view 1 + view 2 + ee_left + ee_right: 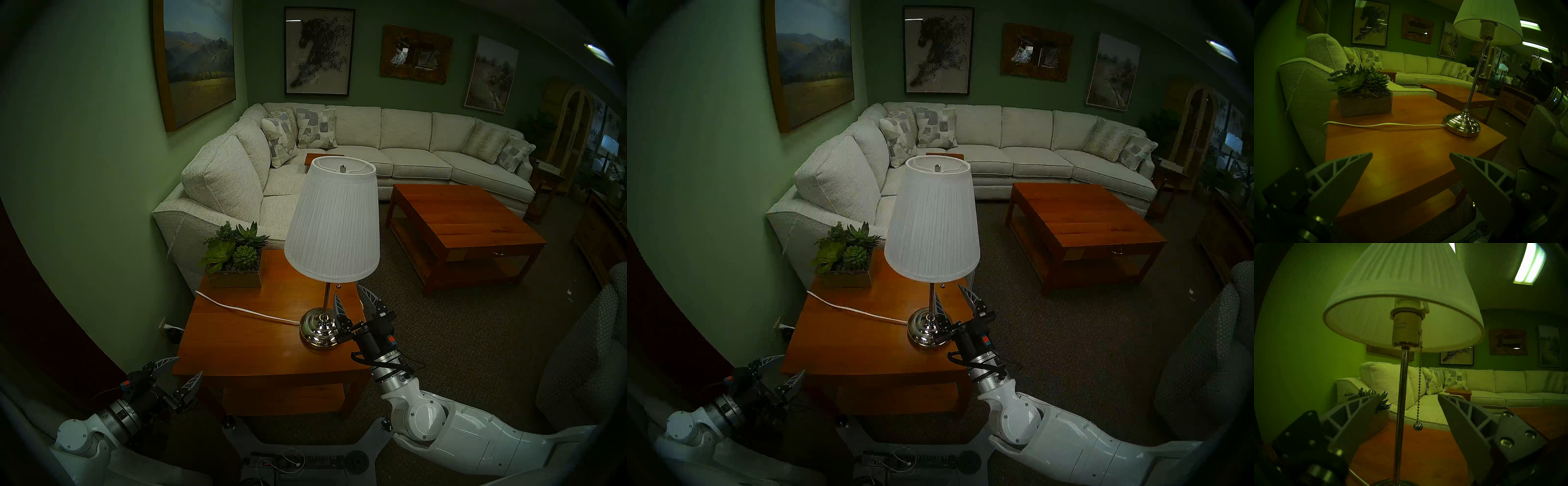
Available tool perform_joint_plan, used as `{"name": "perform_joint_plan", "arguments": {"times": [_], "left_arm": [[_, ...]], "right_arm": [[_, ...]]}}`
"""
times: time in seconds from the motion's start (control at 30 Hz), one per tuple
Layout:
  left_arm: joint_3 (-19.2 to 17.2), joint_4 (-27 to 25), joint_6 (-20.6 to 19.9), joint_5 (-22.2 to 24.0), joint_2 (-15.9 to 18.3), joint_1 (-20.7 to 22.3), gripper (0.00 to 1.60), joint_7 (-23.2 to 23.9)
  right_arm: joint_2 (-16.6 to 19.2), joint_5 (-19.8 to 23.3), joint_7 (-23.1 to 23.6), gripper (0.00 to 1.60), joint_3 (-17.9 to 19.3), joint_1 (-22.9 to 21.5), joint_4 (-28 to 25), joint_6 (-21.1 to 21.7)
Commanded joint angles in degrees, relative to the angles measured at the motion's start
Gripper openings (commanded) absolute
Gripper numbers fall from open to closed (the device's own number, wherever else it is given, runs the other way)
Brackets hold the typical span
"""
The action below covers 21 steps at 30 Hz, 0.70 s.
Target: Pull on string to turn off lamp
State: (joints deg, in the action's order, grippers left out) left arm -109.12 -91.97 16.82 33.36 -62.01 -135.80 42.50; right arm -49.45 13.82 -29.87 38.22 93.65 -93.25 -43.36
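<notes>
- The table lamp with a white pleated tapered shade, thin chrome stem and domed chrome base (331, 234) is seen standing near the right front corner of the square reddish-brown wooden side table (244, 342); its shade is cut off at the top in both wrist views.
- The thin beaded pull chain ending in a small shiny ball (1418, 395) is seen hanging from the socket just beside the stem. In the head views only the ball is made out below the shade rim.
- The right gripper (351, 293) is held with its fingers spread apart, pointing up beneath the shade. In its wrist view the stem and chain lie between the fingers, untouched.
- The left gripper (191, 366) is seen with fingers apart at the table's near left corner, holding nothing.
- The thin white power cord (244, 309) is seen running from the base across the table and over its left edge, where it is lost from sight.
- The rectangular planter of green succulents (234, 268) stands at the far left corner.
</notes>
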Motion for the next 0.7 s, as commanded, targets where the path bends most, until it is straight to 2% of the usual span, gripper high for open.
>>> {"name": "perform_joint_plan", "arguments": {"times": [0.0, 0.03, 0.13, 0.17, 0.3, 0.37, 0.67], "left_arm": [[-0.44, -1.05, 0.27, 0.23, 0.11, 0.13, 1.6, 0.07], [-0.44, -1.05, 0.27, 0.23, 0.11, 0.13, 1.6, 0.07], [-0.45, -1.07, 0.27, 0.24, 0.1, 0.11, 1.6, 0.06], [-0.45, -1.09, 0.27, 0.24, 0.1, 0.1, 1.6, 0.06], [-0.47, -1.13, 0.25, 0.24, 0.1, 0.07, 1.6, 0.04], [-0.48, -1.15, 0.24, 0.24, 0.09, 0.06, 1.6, 0.03], [-0.48, -1.15, 0.24, 0.24, 0.09, 0.06, 1.6, 0.03]], "right_arm": [[5.46, -2.63, -3.34, 1.54, 1.76, 4.64, -6.76, -1.8], [6.1, -2.76, -3.77, 1.6, 1.83, 5.2, -7.46, -1.21], [7.07, -4.83, -5.24, 1.6, 2.22, 7.2, -7.32, -3.99], [6.73, -3.96, -5.91, 1.6, 2.33, 7.68, -6.94, -4.45], [7.25, -4.9, -5.32, 1.6, 1.66, 7.89, -6.49, -4.24], [7.31, -1.87, -4.1, 1.6, 0.56, 7.67, -6.2, -3.25], [7.11, -0.88, -3.81, 1.6, 0.04, 7.52, -5.92, -3.26]]}}
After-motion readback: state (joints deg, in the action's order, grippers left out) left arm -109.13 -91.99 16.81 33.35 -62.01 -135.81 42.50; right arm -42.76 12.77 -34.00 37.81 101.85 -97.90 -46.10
